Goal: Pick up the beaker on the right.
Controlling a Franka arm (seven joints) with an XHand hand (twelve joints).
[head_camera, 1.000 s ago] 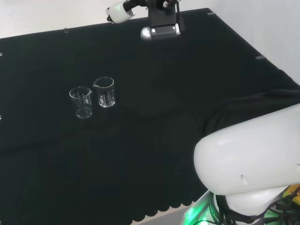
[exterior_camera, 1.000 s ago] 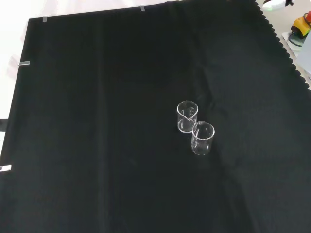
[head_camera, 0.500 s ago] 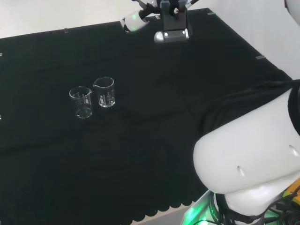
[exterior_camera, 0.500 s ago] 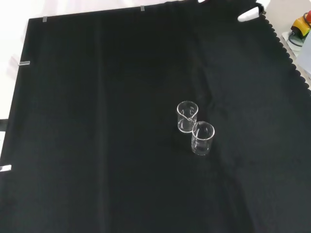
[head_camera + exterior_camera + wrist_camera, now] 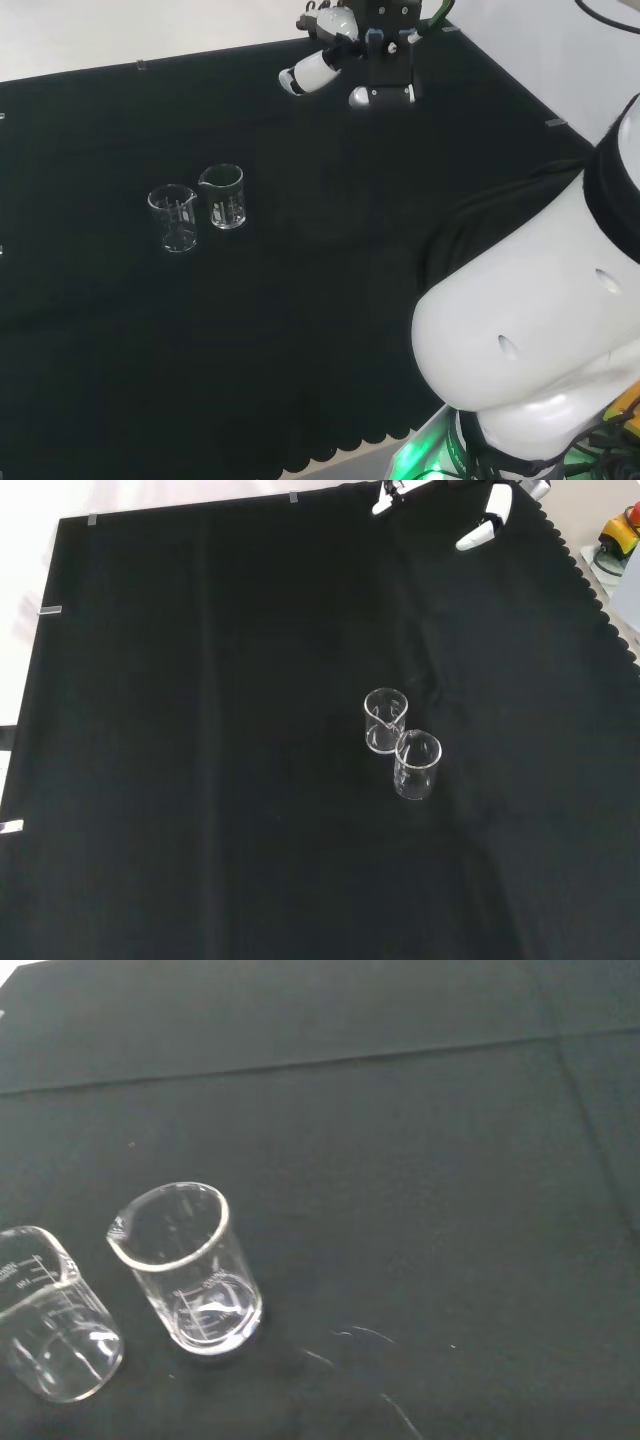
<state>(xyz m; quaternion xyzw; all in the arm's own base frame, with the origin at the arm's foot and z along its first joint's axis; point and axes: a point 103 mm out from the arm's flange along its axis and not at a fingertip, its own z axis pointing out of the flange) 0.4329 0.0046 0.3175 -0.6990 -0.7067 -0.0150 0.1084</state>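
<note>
Two clear glass beakers stand upright and close together on the black cloth. In the head view the right beaker [image 5: 225, 197] is just right of and slightly behind the left beaker [image 5: 172, 219]. In the front view one beaker [image 5: 385, 720] stands farther off than the other beaker [image 5: 417, 765]. Both look empty, and the wrist view shows them as a nearer beaker [image 5: 190, 1265] and a partly cut-off beaker [image 5: 50, 1332]. The hand [image 5: 372, 45] hangs high at the far edge of the cloth, well away from both, its fingers [image 5: 478, 532] straight and spread, holding nothing.
The black cloth [image 5: 330, 260] covers the bench, with a fold at its right in the head view. The arm's big white link [image 5: 520, 340] bulks at the lower right of the head view. Coloured gear [image 5: 620, 535] sits off the cloth's upper right corner in the front view.
The hand has come lower and rightward in the head view, and its fingers have entered the front view's top edge. The big white link has swung upward. The beakers have not moved.
</note>
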